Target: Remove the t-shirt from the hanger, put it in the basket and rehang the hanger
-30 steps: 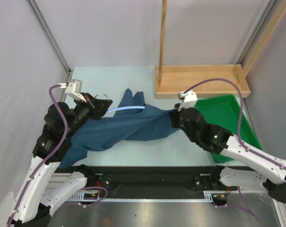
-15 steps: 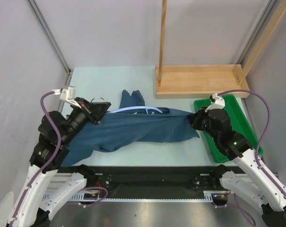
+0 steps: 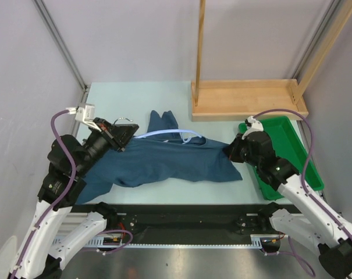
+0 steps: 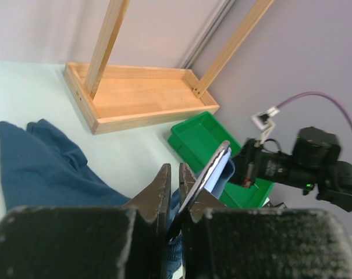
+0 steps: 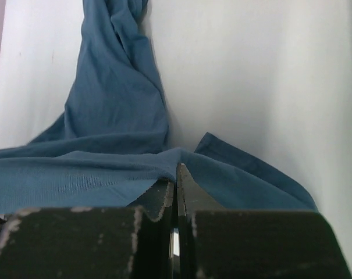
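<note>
The dark teal-blue t-shirt (image 3: 170, 163) lies stretched across the table between both arms. The pale-blue hanger (image 3: 164, 133) shows as a thin arc along the shirt's far edge, and its metal hook (image 3: 124, 120) sticks out at the left. My left gripper (image 3: 122, 136) is at that end. In the left wrist view its jaws (image 4: 174, 170) are shut on the hanger (image 4: 213, 168), with shirt cloth (image 4: 42, 163) to the left. My right gripper (image 3: 229, 152) is at the shirt's right end. In the right wrist view it (image 5: 176, 168) is shut on a fold of the t-shirt (image 5: 106, 116).
A green tray (image 3: 286, 136) sits at the right, just behind my right arm. The wooden rack base (image 3: 248, 99) stands at the back right with an upright post (image 3: 200, 46). Metal frame bars run up both back corners.
My right gripper pulled the shirt's end rightward to the green tray, then eased back left. The shirt spread flatter and more of the hanger shows. The left gripper shifted slightly.
</note>
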Controlling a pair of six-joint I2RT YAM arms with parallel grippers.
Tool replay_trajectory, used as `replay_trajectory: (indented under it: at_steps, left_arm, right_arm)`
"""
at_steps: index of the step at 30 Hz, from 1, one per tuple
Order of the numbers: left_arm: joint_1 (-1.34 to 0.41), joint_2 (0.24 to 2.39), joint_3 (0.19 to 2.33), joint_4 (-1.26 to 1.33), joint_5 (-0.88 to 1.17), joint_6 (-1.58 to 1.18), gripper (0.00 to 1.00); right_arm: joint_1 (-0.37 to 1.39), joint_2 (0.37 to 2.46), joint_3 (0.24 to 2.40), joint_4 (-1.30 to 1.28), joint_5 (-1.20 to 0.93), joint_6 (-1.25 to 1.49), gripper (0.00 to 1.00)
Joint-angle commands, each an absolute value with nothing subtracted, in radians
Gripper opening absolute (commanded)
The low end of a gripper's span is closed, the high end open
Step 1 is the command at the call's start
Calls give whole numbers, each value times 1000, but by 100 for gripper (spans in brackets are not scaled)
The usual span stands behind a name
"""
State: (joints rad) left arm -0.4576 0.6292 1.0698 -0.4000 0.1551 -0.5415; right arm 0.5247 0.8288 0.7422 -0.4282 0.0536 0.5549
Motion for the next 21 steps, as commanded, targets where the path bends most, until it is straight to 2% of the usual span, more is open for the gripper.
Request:
replay_trajectory:
  at_steps: [1, 9, 11, 12, 13, 14, 18, 21]
  left_arm:
    - [-445, 571, 1108, -207, 158, -560, 0]
    - [-445, 659, 1149, -160, 227, -616, 0]
    - [-445, 690, 1154, -138, 268, -640, 0]
    - [-445, 721, 1157, -135, 279, -652, 0]
    - [-445, 736, 1160, -137, 291, -652, 0]
    - [-445, 751, 1178, -153, 301, -652, 0]
    - [-445, 810, 1221, -241, 295, -627, 1]
    - [-445, 819, 1215, -242, 304, -626, 0]
  right_arm:
    - [517, 882, 716, -390, 15, 523, 0]
    - [710, 1023, 745, -250, -2, 555, 0]
    - [773, 1078, 790, -283, 38, 517, 28]
    - [788, 1127, 852, -313, 60, 502, 45]
    - [802, 1146, 880, -349, 114, 474, 67]
    - [813, 1155, 903, -407, 141, 462, 76]
    - [787, 1056, 904, -459, 166, 426, 92]
    - [747, 962, 881, -477, 155, 426, 95]
